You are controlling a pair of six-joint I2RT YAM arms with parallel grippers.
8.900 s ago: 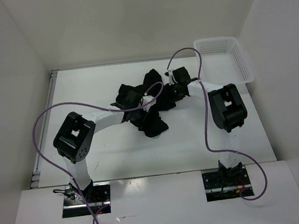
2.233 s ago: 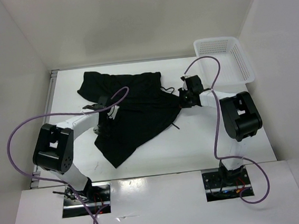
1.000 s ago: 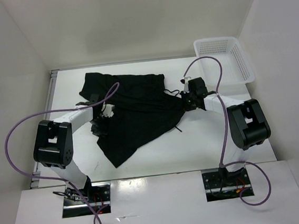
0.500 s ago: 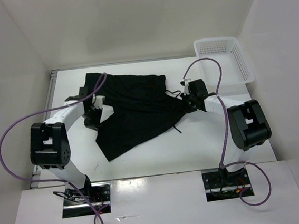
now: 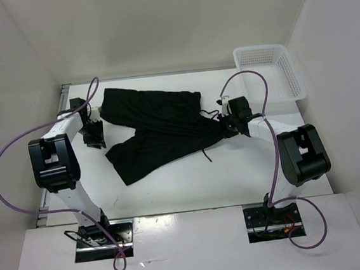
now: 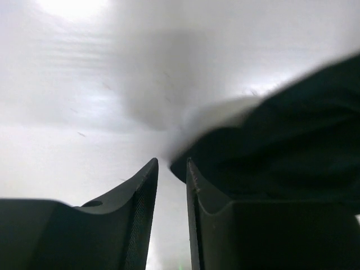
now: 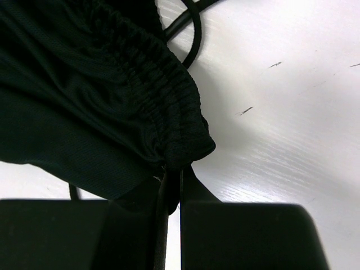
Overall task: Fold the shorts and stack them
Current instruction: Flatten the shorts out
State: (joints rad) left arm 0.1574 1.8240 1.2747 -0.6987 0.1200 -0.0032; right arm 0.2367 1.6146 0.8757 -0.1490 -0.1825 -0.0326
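Note:
The black shorts (image 5: 160,127) lie spread flat across the middle of the table, with one leg running toward the front left. A thin drawstring (image 5: 206,154) trails from them at the right. My right gripper (image 5: 224,128) is shut on the gathered waistband corner at their right end. In the right wrist view the gripper (image 7: 173,171) pinches the elastic band (image 7: 163,112) just above the table. My left gripper (image 5: 94,135) sits on the bare table just left of the shorts. In the left wrist view it (image 6: 171,163) is slightly open and empty, with the fabric edge (image 6: 281,140) beside the right finger.
A white plastic lattice basket (image 5: 268,59) stands at the table's back right corner. White walls close in the table on the left, back and right. Purple cables loop above both arms.
The shorts went from a bunched heap to spread flat. In the last second my left gripper let go of their left edge and moved left off the fabric. The right gripper has kept its hold.

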